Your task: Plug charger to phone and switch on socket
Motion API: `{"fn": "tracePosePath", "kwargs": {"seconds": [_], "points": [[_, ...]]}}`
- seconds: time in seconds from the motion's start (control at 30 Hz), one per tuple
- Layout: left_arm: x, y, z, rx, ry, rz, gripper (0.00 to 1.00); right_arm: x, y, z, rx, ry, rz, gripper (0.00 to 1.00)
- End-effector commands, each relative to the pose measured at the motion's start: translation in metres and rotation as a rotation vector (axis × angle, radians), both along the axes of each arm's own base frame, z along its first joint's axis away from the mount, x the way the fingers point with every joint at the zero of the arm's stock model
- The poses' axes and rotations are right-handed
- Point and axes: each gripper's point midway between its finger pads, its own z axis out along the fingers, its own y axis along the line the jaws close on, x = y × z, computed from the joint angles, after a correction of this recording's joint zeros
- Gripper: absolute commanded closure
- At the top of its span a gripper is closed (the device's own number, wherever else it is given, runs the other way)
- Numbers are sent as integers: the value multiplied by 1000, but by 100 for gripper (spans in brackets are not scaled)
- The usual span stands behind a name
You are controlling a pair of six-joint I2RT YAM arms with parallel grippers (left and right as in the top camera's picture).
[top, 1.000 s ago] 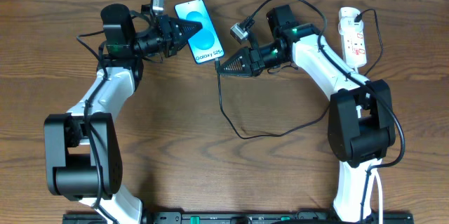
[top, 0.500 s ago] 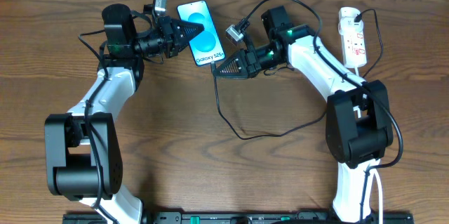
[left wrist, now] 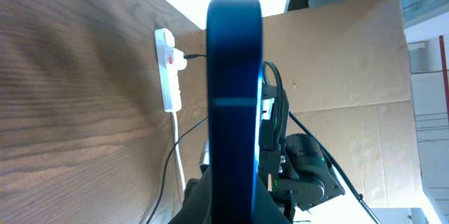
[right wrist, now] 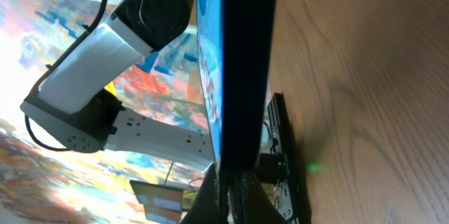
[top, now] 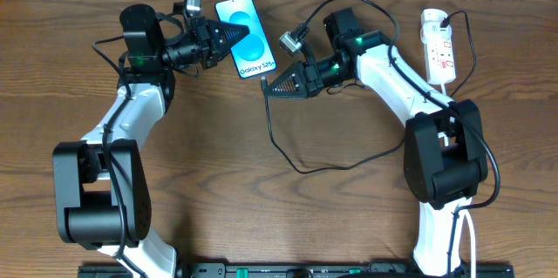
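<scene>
The phone (top: pixel 246 37) with its cyan screen is held off the table at the back centre. My left gripper (top: pixel 225 41) is shut on its left long edge. My right gripper (top: pixel 268 88) is shut on the charger's connector tip, right at the phone's bottom edge; I cannot tell whether it is in the port. The thin black charger cable (top: pixel 301 168) loops across the table to the white socket strip (top: pixel 438 51) at the back right. The phone shows edge-on in the left wrist view (left wrist: pixel 233 97) between my fingers (left wrist: pixel 231 206), and in the right wrist view (right wrist: pixel 242 69) above my fingers (right wrist: pixel 235 196).
The strip also shows in the left wrist view (left wrist: pixel 168 69), with the right arm (left wrist: pixel 302 175) behind the phone. The left arm (right wrist: pixel 119 55) shows in the right wrist view. The strip's white cord (top: pixel 453 95) runs down the right side, by the right arm's base.
My right gripper has moved a little left with the connector tip, up to the phone's bottom edge. My left gripper and the phone have shifted slightly left and back.
</scene>
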Motion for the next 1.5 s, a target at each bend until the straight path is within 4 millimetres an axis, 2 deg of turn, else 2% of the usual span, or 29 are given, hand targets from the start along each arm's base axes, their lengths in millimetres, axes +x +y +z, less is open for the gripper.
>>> {"fn": "tracePosePath", "kwargs": {"seconds": [0.0,0.8,1.47], "points": [[-6,0,13,-6,-31,-21,93,-4,3,4,32,-16,17,99],[-6,0,13,-6,-32,-21,93,-5,4,5,24,5,20,99],[-6,0,13,-6,-32,-21,93,-2,4,10,43,-45,18,99]]}}
